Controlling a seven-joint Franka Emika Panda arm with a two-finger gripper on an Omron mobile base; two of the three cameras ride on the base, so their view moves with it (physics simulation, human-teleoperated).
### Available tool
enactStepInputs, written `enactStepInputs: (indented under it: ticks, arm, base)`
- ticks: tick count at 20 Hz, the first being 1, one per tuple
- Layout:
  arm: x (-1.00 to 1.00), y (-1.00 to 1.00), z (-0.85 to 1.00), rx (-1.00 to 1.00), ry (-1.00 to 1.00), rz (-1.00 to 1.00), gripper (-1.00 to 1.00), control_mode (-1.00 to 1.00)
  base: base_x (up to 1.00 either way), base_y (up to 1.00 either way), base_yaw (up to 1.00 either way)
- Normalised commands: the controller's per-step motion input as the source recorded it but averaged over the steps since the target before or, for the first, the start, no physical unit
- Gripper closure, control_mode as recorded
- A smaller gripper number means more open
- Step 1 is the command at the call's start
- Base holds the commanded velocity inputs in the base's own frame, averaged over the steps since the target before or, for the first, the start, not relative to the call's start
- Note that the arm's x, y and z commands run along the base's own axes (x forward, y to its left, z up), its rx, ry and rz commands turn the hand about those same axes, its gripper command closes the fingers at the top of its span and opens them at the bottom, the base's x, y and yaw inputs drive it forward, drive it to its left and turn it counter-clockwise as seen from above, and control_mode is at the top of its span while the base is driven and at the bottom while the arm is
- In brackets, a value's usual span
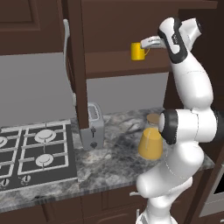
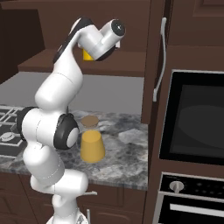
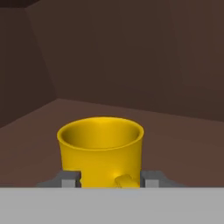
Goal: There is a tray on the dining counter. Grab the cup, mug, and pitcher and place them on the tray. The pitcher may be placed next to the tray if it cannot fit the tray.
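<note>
A plain golden-yellow mug (image 1: 138, 51) (image 2: 87, 55) (image 3: 101, 148) stands upright on a dark wood cabinet shelf (image 3: 183, 140), its handle turned toward the hand. My gripper (image 1: 144, 43) (image 3: 111, 179) reaches in at shelf height, and its grey fingertips (image 3: 70, 179) are open just short of the mug. Below on the stone countertop (image 1: 113, 170) stands the orange-yellow pitcher (image 1: 151, 142) (image 2: 92, 144) with its tan lid, beside my arm's elbow. The tray, the cup and the dining counter are out of view.
The open cabinet door (image 1: 78, 65) with a long handle stands left of the shelf. A toaster (image 1: 94, 127) and a stove (image 1: 35, 151) sit on the countertop to the left. A built-in oven (image 2: 197, 118) fills the wall on the right.
</note>
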Motion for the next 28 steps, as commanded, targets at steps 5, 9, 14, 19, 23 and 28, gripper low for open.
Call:
enactStepInputs:
  ticks: [5,9,14,19,23,28]
  arm:
    - [0.00,0.00,0.00,0.00,0.00,0.00,1.00,-1.00]
    - [0.00,0.00,0.00,0.00,0.00,0.00,1.00,-1.00]
    - [0.00,0.02,-0.06,-0.02,-0.14,-0.03,1.00,-1.00]
    - [-0.12,0.13,-0.13,-0.05,-0.21,-0.12,1.00,-1.00]
    - [-0.18,0.28,0.00,-0.05,-0.10,-0.14,1.00,-1.00]
    - [-0.41,0.21,0.02,-0.09,-0.11,-0.16,1.00,-1.00]
  base:
    - [0.00,0.00,0.00]
    - [0.00,0.00,0.00]
    - [0.00,0.00,0.00]
    - [0.00,0.00,0.00]
    - [0.00,0.00,0.00]
    - [0.00,0.00,0.00]
